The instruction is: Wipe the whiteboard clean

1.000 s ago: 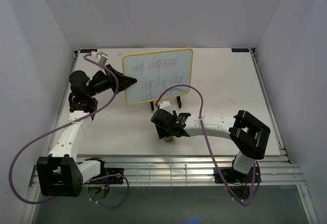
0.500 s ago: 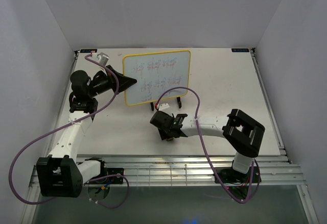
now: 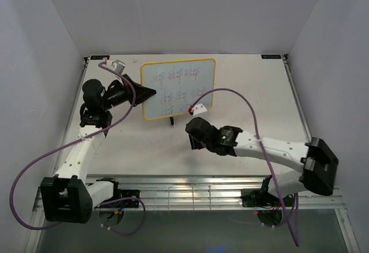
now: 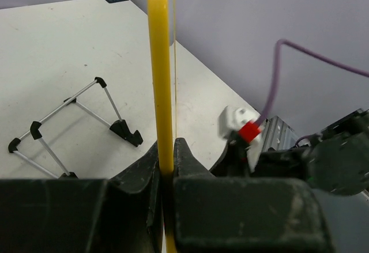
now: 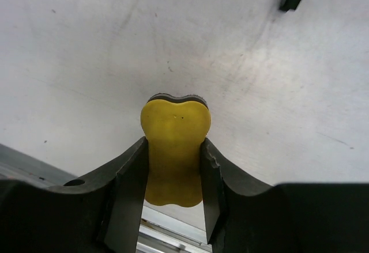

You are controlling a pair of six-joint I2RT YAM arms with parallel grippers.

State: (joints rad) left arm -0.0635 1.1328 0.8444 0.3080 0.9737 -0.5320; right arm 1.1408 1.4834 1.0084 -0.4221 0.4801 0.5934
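Note:
The whiteboard (image 3: 179, 89), white with a thin yellow frame and faint pink-blue scribbles, is held up at the back middle of the table. My left gripper (image 3: 151, 93) is shut on its left edge; the left wrist view shows the yellow frame (image 4: 159, 80) edge-on, pinched between my fingers. My right gripper (image 3: 193, 138) is shut on the small yellow eraser (image 5: 174, 149) and holds it in front of and below the board, above the table. The eraser is hidden under the gripper in the top view.
The silver wire stand (image 4: 75, 126) lies on the table behind the board; one foot shows below the board (image 3: 171, 120). A metal rail (image 3: 190, 192) runs along the table's near edge. White walls enclose the table on three sides.
My right arm has stretched out and the gripper with the eraser has moved right and up toward the board. The board has stayed about where it was in my left gripper.

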